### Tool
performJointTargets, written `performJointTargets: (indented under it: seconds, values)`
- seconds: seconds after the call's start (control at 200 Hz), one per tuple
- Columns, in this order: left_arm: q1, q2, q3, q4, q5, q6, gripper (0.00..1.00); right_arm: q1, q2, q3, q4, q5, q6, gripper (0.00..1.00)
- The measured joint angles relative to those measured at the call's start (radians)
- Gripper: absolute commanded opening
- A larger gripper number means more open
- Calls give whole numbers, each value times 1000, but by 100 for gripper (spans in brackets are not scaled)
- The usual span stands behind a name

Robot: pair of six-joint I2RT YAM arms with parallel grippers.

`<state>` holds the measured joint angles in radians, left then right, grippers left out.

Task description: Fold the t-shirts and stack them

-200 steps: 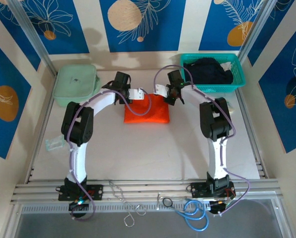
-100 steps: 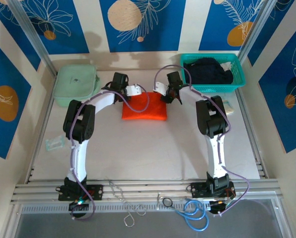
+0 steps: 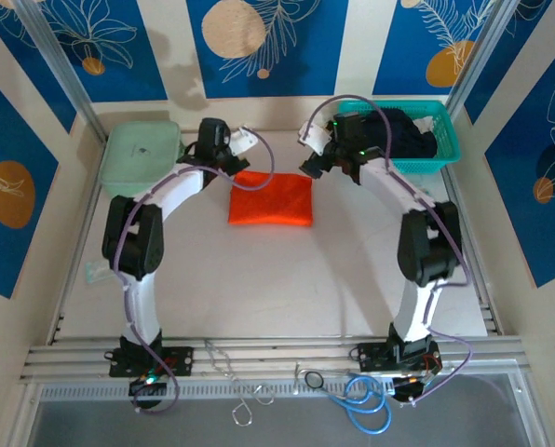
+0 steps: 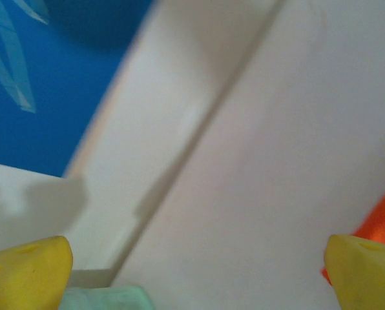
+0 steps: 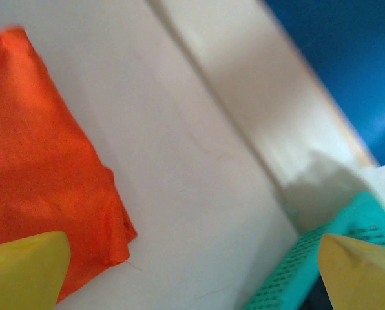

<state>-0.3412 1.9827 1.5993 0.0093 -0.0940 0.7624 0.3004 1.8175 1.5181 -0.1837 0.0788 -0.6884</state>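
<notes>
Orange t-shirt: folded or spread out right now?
Folded. The orange t-shirt lies as a compact rectangle on the table, with no sleeves sticking out.

Top external view. A pale table [image 3: 259,279] carries a pale green plastic box [image 3: 140,154] at 10 o'clock and a teal mesh basket [image 3: 425,165] at 1 o'clock, both near the far edge and well apart. A small clear packet [image 3: 101,270] lies at 9 o'clock beside the left border. Aluminium rails [image 3: 277,352] run along the near edge at 6 o'clock. Below them lie a coiled blue cable [image 3: 366,414] and thin wire loops [image 3: 245,410]. Blue wall panels [image 3: 287,47] with white leaf outlines and orange and tan discs enclose the table from 9 through 12 to 3 o'clock.
</notes>
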Motion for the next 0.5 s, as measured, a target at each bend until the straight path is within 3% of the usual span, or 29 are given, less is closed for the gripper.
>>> performJointTargets:
  seconds: [0.11,0.22,0.385,0.5]
  values:
    - [0,-122,-6,14,4,-99,99,5,-144,-24,-10,79,168,99]
    - [0,-265,-23,2,2,-220,99,2,-232,93,-174,159,372,99]
    - [0,-446,-47,-126,21,-361,99,-23,-406,59,-318,121,579,100]
    - [1,-522,-82,-266,95,-489,89,-32,-487,-42,-427,58,697,86]
